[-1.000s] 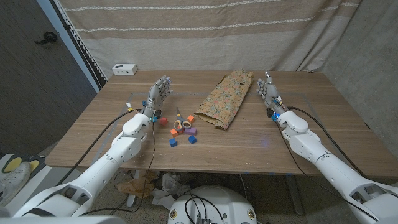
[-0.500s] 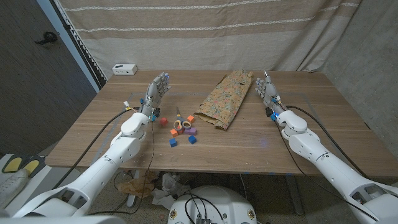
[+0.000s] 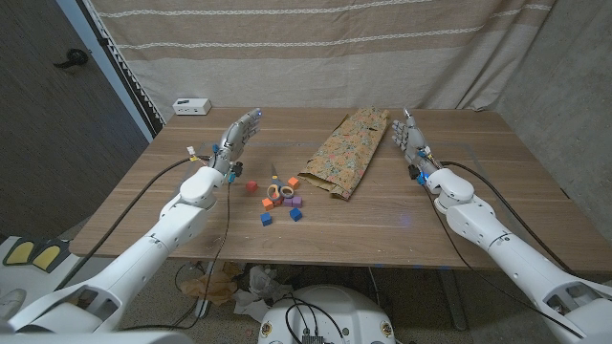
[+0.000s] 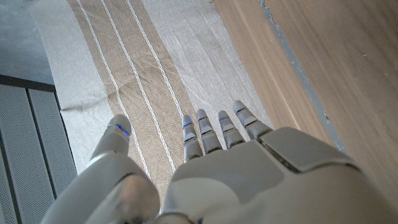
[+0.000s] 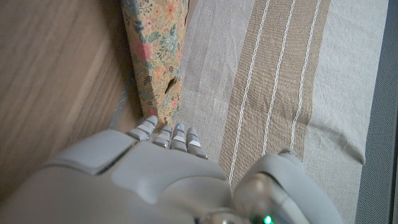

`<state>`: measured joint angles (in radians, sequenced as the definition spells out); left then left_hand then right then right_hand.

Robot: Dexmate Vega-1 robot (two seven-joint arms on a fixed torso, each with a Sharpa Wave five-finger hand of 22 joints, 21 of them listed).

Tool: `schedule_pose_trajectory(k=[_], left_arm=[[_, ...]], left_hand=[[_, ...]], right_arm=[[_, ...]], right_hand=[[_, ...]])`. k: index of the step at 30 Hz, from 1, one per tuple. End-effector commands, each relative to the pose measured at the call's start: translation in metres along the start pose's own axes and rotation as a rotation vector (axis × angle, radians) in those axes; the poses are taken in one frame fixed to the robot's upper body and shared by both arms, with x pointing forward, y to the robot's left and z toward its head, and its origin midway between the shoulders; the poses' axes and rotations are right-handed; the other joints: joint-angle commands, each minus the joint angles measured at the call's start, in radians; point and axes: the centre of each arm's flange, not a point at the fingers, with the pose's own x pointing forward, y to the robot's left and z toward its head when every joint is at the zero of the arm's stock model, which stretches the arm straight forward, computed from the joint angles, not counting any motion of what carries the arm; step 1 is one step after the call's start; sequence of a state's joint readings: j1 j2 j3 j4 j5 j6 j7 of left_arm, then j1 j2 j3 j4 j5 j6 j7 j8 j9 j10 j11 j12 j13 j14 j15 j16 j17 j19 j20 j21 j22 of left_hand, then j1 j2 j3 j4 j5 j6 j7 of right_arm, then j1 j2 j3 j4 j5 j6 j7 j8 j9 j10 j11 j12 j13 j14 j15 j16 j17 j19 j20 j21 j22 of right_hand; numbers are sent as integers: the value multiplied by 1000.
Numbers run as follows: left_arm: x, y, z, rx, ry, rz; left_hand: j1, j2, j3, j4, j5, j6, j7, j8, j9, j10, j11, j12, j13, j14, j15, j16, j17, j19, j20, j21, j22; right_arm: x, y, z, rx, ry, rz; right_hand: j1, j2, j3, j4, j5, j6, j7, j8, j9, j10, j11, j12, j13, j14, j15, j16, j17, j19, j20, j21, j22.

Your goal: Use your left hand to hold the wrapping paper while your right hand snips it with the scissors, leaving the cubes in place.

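Wrapping paper point(image 3: 348, 152) just beside right hand point(image 3: 408, 139).

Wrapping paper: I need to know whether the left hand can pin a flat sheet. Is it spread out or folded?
Folded. The wrapping paper lies as a narrow doubled-over strip with a creased lower end, untouched by either hand.

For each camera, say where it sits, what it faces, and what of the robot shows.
Head view: on the robot's head, looking down at the table; both arms, left robot hand, right robot hand.
Left wrist view: behind the left robot hand, facing the curtain.
Right wrist view: behind the right robot hand, facing the wrapping paper.
Shared: curtain, table.
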<state>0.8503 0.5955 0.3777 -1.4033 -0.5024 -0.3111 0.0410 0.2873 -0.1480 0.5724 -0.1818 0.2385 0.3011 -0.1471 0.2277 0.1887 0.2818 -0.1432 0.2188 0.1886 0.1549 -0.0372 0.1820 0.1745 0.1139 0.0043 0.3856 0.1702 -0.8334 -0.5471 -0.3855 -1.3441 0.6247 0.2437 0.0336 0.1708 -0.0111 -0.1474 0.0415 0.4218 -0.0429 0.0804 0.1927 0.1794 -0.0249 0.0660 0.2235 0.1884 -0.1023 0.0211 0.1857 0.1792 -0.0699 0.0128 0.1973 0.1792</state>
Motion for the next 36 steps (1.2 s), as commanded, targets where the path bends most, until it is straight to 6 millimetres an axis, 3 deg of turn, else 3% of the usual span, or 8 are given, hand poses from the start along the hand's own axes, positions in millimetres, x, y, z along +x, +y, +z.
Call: schedule_pose_trajectory(k=[1,10,16,18,28,36], left_arm=[[-11,-2,16,127,-4,-17],[-14,15,33,169,-18,-44],[-13,29,45,260,-8,-82],[-16,32,50,290,-12,-78],[-20,34,67,473,23,-90],[-13,32,78,585,20,-81]], left_hand=[[30,-4,14,0,6,29,-3,10,5,40,-14,19,6,14,-83,11,2,13,-4,-11,1],[49,-9,17,1,9,35,-2,9,6,49,-16,19,8,17,-87,11,2,16,-6,-19,2],[59,-10,19,1,10,32,-1,7,6,51,-16,19,8,16,-84,10,2,15,-3,-24,2],[63,-10,19,1,10,32,0,6,6,54,-15,19,9,14,-82,9,2,16,-3,-26,2],[119,17,46,2,16,49,-5,8,7,95,-21,30,13,23,-88,12,3,24,-1,-40,3],[153,6,54,0,15,80,-13,16,8,123,-33,37,15,37,-104,16,3,33,8,-51,3]], right_arm=[[0,-6,3,-10,3,23],[0,8,7,-5,2,11],[-3,16,9,-66,15,-31],[-5,18,9,-85,10,-43],[-4,20,10,-121,21,-73],[-3,15,10,-99,10,-86]], right_hand=[[5,3,-9,3,4,5,3,5,4,5,4,6,2,-4,-3,3,4,-7,1,3,4],[9,6,-10,0,7,13,-3,8,4,12,-3,8,2,-5,-7,2,4,-12,2,1,4],[13,2,-15,-4,13,32,-9,13,4,31,-16,14,2,-35,-27,-7,3,-41,-3,-7,5],[15,0,-18,-6,14,36,-12,13,4,42,-18,18,2,-25,-26,-2,3,-36,10,-4,5],[21,-3,-20,-11,19,50,-16,17,4,51,-22,20,2,-21,-30,-1,3,-33,18,-2,5],[12,-3,-26,-8,20,59,-15,16,4,70,-24,26,2,-14,-31,2,3,-17,22,5,5]])
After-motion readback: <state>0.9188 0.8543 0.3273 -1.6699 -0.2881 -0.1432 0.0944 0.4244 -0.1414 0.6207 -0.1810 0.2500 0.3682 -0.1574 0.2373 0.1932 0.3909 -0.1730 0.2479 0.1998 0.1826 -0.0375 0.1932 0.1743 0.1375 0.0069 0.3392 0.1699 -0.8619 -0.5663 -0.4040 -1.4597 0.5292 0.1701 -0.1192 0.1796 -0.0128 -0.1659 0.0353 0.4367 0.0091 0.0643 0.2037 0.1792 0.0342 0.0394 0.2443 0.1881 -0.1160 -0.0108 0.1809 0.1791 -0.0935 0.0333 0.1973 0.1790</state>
